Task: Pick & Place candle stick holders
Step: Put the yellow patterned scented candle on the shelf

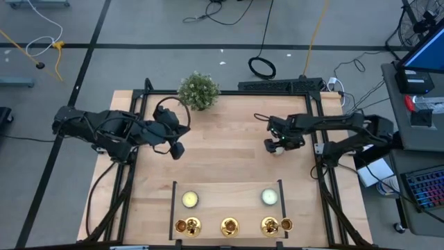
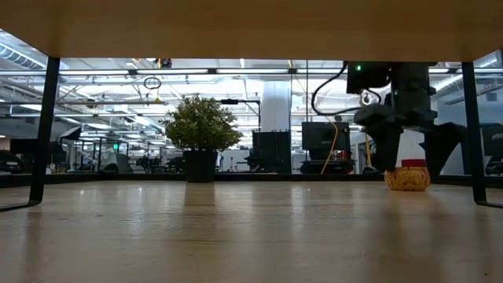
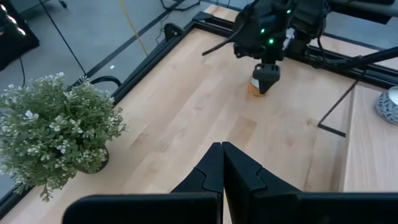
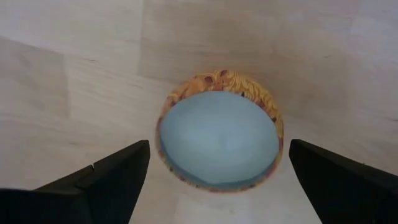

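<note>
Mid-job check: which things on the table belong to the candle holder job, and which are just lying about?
Job: three gold candle stick holders in a row; small yellow candle pot between the fingers of the open right gripper.
Lying about: potted plant; two round candles; shut left gripper, waiting.

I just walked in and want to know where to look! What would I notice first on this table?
Probably the bushy green potted plant at the far edge of the pale wooden table. Next, the right gripper, jaws open, poised over a small round yellow-patterned candle with a pale blue top on the table's right half. Three shiny gold candlestick holders stand in a row along the near edge.
</note>
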{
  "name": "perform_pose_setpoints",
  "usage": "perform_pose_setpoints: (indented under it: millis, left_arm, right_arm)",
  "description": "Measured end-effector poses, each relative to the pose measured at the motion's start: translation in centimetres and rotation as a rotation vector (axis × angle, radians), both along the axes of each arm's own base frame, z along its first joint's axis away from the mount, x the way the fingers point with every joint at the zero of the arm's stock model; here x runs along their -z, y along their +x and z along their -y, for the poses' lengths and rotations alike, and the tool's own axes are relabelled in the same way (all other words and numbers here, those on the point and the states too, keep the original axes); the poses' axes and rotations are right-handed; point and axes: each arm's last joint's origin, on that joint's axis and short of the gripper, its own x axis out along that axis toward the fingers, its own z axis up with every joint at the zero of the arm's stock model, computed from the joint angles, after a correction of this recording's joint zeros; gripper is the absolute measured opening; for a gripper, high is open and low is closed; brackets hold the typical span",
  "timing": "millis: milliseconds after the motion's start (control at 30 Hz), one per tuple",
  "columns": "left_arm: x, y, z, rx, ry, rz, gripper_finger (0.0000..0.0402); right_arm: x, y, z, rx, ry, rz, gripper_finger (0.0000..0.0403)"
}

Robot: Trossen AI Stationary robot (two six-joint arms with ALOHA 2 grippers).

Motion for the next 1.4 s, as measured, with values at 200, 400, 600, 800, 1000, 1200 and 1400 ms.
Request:
perform_pose_setpoints:
  millis: [200, 400, 600, 800, 1000, 1200, 1400]
  left_arm:
    - [0.0, 0.0, 0.0, 0.009, -0.007, -0.002, 0.0001]
    - [0.0, 0.0, 0.1, 0.015, -0.012, -0.003, 0.0001]
    - [0.0, 0.0, 0.1, 0.026, -0.007, -0.008, 0.0001]
    - [0.0, 0.0, 0.0, 0.029, -0.004, -0.011, 0.0001]
    - [0.0, 0.0, 0.0, 0.027, -0.007, -0.010, 0.0001]
    - [0.0, 0.0, 0.0, 0.026, -0.009, -0.009, 0.0001]
    - [0.0, 0.0, 0.0, 0.029, -0.002, -0.011, 0.0001]
  right_arm:
    - [0.9, 0.7, 0.3, -0.013, -0.019, 0.006, 0.0385]
    - [0.9, 0.8, 0.3, -0.009, -0.019, 0.007, 0.0384]
    - [0.9, 0.3, 0.1, -0.024, 0.005, -0.033, 0.0384]
    - [0.9, 0.5, 0.3, -0.011, -0.028, -0.026, 0.0373]
    - [0.9, 0.4, 0.2, -0.010, -0.020, -0.030, 0.0310]
    - [0.8, 0.6, 0.3, 0.008, -0.016, -0.016, 0.0283]
    - [-1.1, 2.3, 0.8, 0.009, -0.032, 0.089, 0.0289]
